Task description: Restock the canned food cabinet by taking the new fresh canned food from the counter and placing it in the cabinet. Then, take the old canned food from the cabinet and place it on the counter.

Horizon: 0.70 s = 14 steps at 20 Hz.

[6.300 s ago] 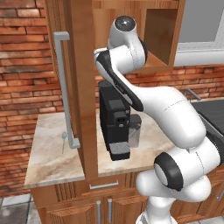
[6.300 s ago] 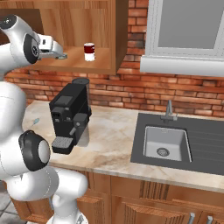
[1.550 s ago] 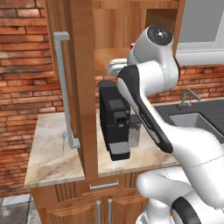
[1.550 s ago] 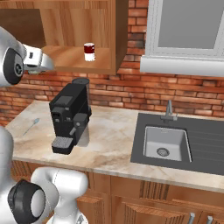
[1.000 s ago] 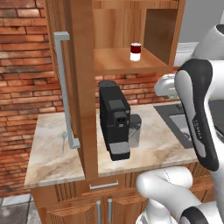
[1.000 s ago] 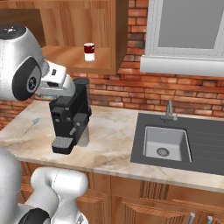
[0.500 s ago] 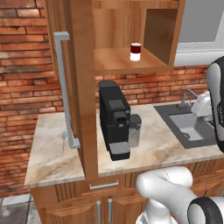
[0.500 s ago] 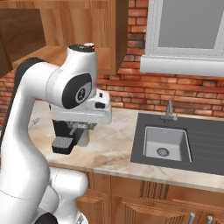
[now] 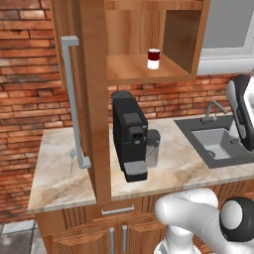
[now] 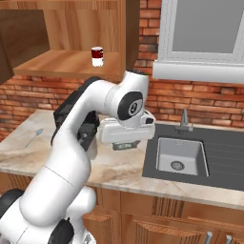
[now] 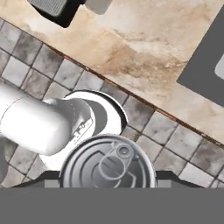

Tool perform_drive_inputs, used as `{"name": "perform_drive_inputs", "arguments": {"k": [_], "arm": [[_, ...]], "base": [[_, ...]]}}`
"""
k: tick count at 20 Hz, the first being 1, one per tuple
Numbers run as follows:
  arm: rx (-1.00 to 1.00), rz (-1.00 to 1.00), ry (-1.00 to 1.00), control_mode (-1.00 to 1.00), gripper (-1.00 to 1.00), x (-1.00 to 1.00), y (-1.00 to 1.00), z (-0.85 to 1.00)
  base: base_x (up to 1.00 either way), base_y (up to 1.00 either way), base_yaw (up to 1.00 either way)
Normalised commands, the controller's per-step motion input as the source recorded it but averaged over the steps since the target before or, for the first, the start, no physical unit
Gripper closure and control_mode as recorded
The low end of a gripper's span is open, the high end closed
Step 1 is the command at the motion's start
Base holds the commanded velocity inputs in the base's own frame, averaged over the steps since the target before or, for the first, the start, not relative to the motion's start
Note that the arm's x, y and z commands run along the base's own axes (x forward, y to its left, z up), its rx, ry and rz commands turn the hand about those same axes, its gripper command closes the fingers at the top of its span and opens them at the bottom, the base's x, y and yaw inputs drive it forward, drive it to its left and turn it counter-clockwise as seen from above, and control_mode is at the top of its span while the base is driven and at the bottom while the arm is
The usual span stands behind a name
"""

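The new fresh canned food [image 9: 154, 58], a red can with a white band, stands upright on the shelf of the open cabinet [image 9: 129, 70], also seen from the right as the can [image 10: 97, 56] on the cabinet shelf [image 10: 57, 63]. My gripper [image 10: 125, 144] hangs above the front of the counter [image 10: 114, 167], between the coffee machine and the sink, pointing down. In the hand view the gripper [image 11: 107, 175] is shut on the old canned food [image 11: 107, 162], a flat grey tin with a pull-tab lid that hides the fingertips. Below it lie the counter [image 11: 144, 52] edge and floor tiles.
A black coffee machine [image 9: 130, 134] stands under the cabinet, partly behind my arm as the coffee machine [image 10: 88, 136]. The sink [image 10: 181, 157] with its faucet [image 10: 184, 119] lies to the right. A spoon [image 10: 34, 137] rests at the counter's left. The cabinet door [image 9: 94, 99] with its bar handle [image 9: 72, 99] stands open.
The arm has swung out of the cabinet, rightward and down past the coffee machine, to hang over the counter's front near the sink. The red can has stayed on the shelf.
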Motion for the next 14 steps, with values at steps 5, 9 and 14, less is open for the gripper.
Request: {"name": "perform_drive_inputs", "arguments": {"k": [5, 9, 14], "arm": [[0.07, 0.19, -0.18, -1.0, 1.0, 0.5, -0.13, -0.7], [0.23, 0.07, -0.17, -1.0, 1.0, 0.32, -0.06, -0.58], [0.28, 0.07, -0.14, -1.0, 1.0, 0.19, -0.05, -0.28]], "base": [[0.0, 0.0, 0.0], [0.0, 0.0, 0.0], [0.0, 0.0, 0.0]]}}
